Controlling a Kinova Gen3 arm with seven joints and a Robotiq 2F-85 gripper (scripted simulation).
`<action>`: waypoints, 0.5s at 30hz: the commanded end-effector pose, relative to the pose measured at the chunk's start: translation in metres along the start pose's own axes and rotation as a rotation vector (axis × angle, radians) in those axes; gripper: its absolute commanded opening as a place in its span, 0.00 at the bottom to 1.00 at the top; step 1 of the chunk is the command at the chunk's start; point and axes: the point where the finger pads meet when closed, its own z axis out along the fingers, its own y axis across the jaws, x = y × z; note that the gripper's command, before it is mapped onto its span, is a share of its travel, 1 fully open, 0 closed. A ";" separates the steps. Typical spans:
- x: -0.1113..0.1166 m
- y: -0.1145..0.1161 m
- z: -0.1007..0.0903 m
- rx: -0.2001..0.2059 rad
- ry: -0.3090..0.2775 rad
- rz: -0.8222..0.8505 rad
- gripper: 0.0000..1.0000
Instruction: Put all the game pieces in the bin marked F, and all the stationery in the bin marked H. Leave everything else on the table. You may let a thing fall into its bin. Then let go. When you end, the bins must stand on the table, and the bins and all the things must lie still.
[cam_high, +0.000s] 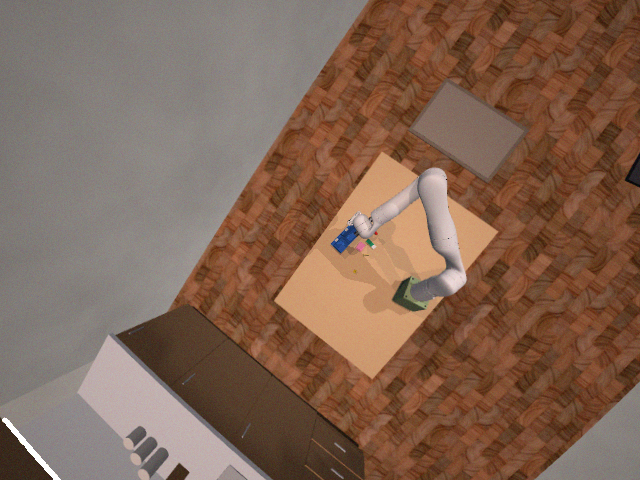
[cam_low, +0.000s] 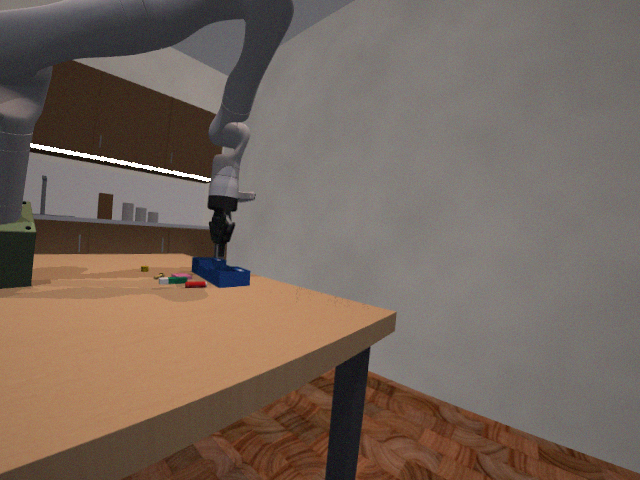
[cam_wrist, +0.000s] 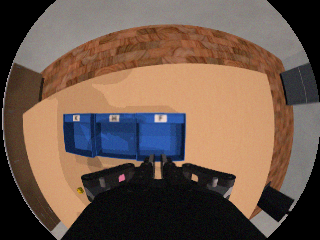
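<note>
End effector (cam_low: 220, 255) (cam_wrist: 157, 160) is nearly closed, gripping nothing, at bin F (cam_low: 233, 279) (cam_wrist: 160, 140). Bin H (cam_wrist: 117, 142) sits just beside that compartment; a small yellow piece (cam_high: 355, 271) (cam_low: 144, 268) (cam_wrist: 80, 190) lies farther away on the tabletop (cam_high: 330, 289) (cam_low: 206, 351) (cam_wrist: 225, 110).

Pale grey arm (cam_high: 439, 217) (cam_low: 253, 67), rounded joints, thin seams; black tool (cam_high: 356, 233) (cam_low: 219, 255) (cam_wrist: 157, 160).

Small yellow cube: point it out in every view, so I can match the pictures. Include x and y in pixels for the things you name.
Top: the small yellow cube (cam_high: 355, 271) (cam_low: 144, 268) (cam_wrist: 80, 190) is slightly right of and below the picture's centre.
Exterior: left of centre, a little below mid-height.
Wrist: lower left, below the bin marked K (cam_wrist: 82, 137).
Shared landmark: the blue row of bins (cam_high: 339, 249) (cam_low: 232, 279) (cam_wrist: 131, 120).
</note>
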 end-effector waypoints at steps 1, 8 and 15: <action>0.002 0.001 -0.011 -0.001 0.007 -0.002 0.09; 0.002 -0.006 -0.009 0.000 0.006 0.013 0.09; 0.003 -0.041 -0.010 -0.001 0.008 0.012 0.09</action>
